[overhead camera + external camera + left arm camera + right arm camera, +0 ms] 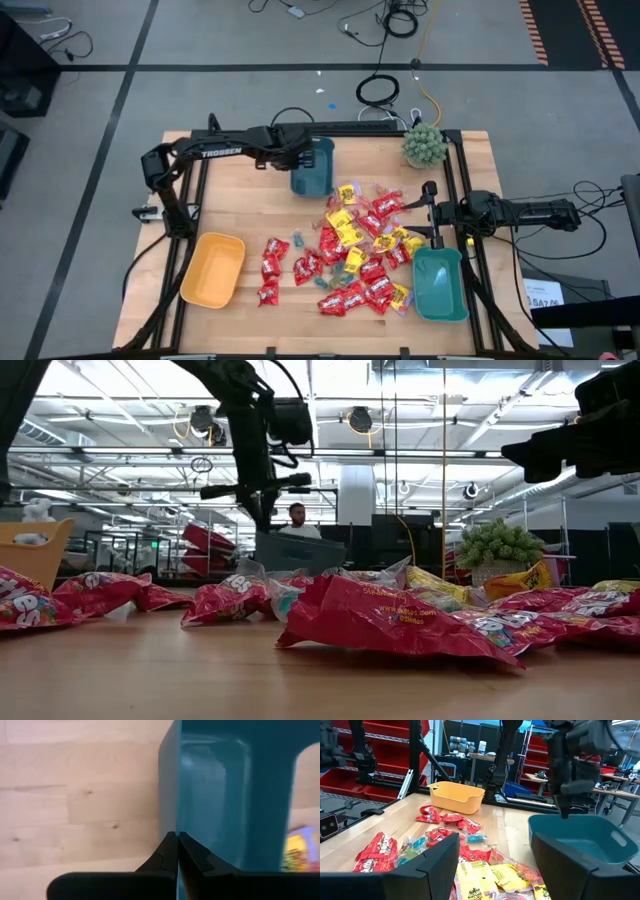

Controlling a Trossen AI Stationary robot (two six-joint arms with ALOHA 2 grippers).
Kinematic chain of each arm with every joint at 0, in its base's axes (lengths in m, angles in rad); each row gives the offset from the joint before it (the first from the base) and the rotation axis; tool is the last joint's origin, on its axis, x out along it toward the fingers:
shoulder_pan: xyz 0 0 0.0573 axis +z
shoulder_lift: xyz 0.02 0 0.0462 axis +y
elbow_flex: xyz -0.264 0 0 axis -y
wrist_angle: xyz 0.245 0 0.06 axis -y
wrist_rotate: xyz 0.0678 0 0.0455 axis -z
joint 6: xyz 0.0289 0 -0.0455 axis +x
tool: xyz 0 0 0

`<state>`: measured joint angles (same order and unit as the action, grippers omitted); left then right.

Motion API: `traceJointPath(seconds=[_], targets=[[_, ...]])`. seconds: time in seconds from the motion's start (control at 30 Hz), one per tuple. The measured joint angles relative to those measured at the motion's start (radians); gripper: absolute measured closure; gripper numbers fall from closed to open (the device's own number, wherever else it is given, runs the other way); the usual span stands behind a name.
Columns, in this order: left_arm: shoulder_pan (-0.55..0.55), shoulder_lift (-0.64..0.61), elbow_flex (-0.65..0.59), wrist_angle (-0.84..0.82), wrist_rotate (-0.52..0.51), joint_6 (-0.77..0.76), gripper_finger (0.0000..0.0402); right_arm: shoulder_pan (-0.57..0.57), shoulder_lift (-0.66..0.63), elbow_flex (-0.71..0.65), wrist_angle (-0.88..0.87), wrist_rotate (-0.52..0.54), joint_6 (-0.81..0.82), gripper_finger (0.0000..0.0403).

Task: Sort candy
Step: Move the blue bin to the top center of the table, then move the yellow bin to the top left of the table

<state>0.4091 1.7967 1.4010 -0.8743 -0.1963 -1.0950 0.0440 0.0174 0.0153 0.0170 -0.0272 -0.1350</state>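
Scattered across the centre and lower centre of the high view, on the light wooden table (230,170): shiny red and yellow wrapped candy (350,250), with a few small blue pieces among it. Left gripper (178,840) pressed together on the thin wall of the teal plastic bin (313,168), upper centre of the high view. Right gripper (492,852) spread wide, holding nothing, at centre right of the high view, just above a second teal plastic bin (440,285) at lower right. Orange plastic bin (212,270) at lower left. Green spiky plant (424,145) at upper right. Person (297,520) in the room beyond, centre of the low view.
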Motion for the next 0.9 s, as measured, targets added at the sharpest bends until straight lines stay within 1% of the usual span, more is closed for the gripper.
traceJointPath(seconds=[0.23, 0.5, 0.63, 0.77, 0.9], targets=[[0.000, 0.047, 0.000, 0.000, 0.008, 0.000, 0.0387, 0.000, 0.000, 0.000, 0.001, 0.000, 0.000, 0.0161], [0.001, 0.038, 0.000, 0.004, 0.009, 0.001, 0.0332, 0.000, 0.001, 0.000, 0.000, 0.000, 0.000, 0.0161], [0.001, 0.040, 0.000, 0.002, 0.009, 0.003, 0.0311, 0.000, 0.001, 0.000, 0.000, 0.000, 0.000, 0.0161], [0.001, 0.032, 0.001, -0.006, 0.009, 0.044, 0.0304, 0.000, 0.001, 0.000, 0.000, 0.000, 0.000, 0.0161], [0.000, -0.023, 0.011, -0.004, 0.009, 0.094, 0.0303, 0.000, 0.001, 0.000, 0.000, 0.000, 0.000, 0.0161]])
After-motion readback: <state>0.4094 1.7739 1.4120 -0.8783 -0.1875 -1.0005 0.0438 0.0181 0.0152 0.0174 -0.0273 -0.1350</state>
